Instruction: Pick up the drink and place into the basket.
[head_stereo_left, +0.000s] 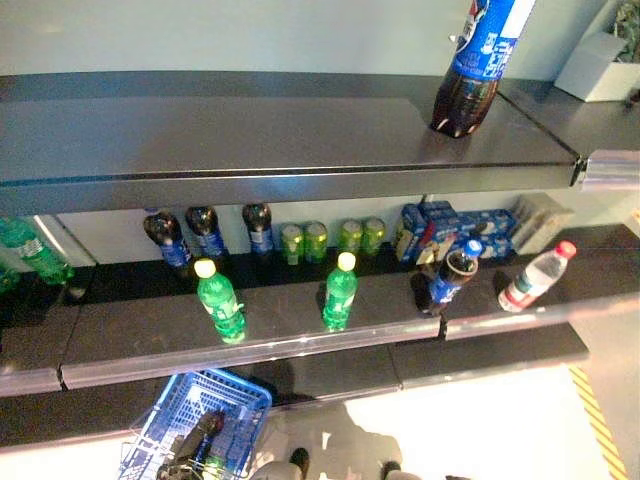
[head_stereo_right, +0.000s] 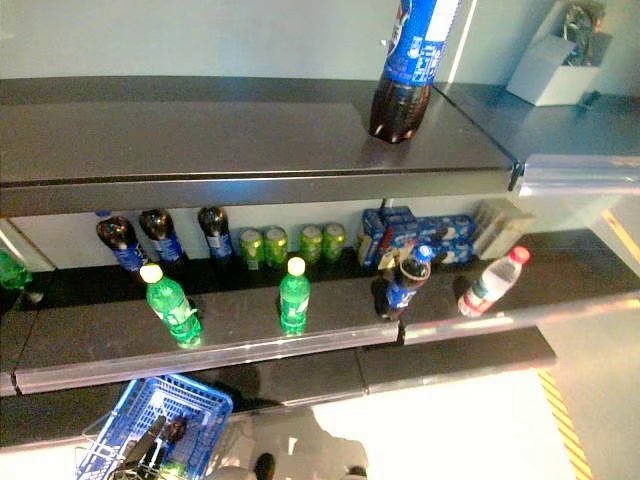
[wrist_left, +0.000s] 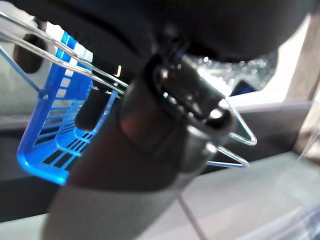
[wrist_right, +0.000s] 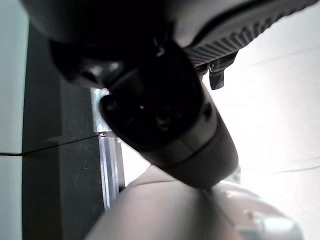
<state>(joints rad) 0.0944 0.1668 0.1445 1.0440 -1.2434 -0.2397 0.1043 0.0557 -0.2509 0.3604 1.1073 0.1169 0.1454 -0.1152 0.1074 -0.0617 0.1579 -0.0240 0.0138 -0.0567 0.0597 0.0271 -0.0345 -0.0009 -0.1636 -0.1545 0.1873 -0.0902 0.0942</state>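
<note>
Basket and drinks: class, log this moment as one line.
basket: blue, below shelf, left hand at its wire handle | inside: dark bottle | green bottles on shelf | right hand: unclear

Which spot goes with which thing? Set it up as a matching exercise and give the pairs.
Things:
1. tall cola bottle
2. water bottle
3. green cans
4. blue basket

Places:
A. back of the middle shelf
B. below the shelves, lower left
C. top shelf
D. middle shelf, right end

Pairs: 1-C, 2-D, 3-A, 4-B
</note>
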